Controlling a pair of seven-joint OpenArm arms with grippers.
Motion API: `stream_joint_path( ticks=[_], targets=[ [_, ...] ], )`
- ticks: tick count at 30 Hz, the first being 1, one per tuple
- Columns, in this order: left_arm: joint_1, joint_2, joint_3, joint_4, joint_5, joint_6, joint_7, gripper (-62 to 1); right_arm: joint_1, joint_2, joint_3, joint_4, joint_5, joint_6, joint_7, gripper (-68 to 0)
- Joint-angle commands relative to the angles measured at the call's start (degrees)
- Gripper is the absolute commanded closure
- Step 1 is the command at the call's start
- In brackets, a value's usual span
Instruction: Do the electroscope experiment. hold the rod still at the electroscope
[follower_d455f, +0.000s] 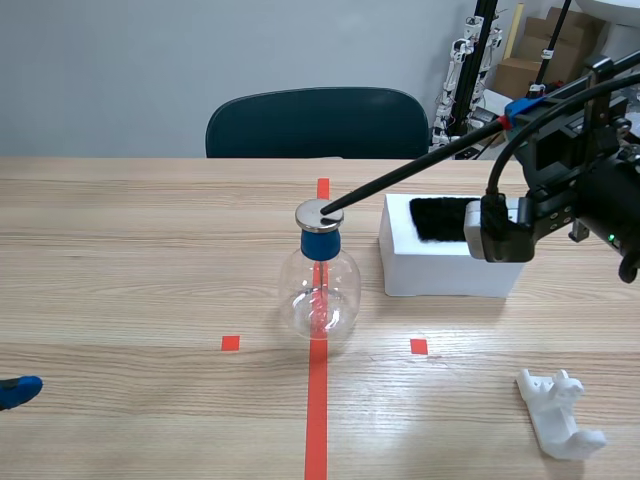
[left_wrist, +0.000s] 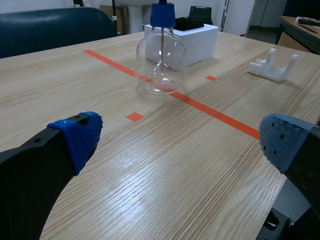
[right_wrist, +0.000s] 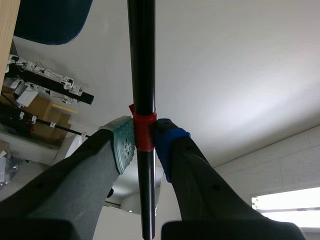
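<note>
My right end effector (right_wrist: 144, 141) is clenched on the rod (follower_d455f: 400, 178) at its red band (right_wrist: 144, 131). Rod tip appears to touch the top plate (follower_d455f: 314, 215) of the electroscope (follower_d455f: 320, 290), mid-tabletop (follower_d455f: 150, 260). Approach done; I only hold steady. Left end effector (left_wrist: 182, 137): released, idle.

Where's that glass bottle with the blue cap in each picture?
Scene view: the glass bottle stands at the centre, the rod touching its top.
Left wrist view: bottle ahead of the open left pincer.
Right wrist view: not in it.
Shared landmark: the white box beside it.
</note>
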Motion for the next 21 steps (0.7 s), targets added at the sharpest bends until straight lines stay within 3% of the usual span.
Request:
stream_joint_path(
  ticks=[1,21],
  targets=[
    [0.13,-0.52,-0.07,0.92,-0.57,0.04,-2.51,-62.3,0.98,0.76,0.35,0.31,-0.15,-0.83,-0.61,-3.7],
    [0.13,-0.52,-0.07,0.92,-0.57,0.04,-2.51,-62.3,1.01,0.76,0.35,0.31,0.26,-1.07,-0.63,-3.7]
  ],
)
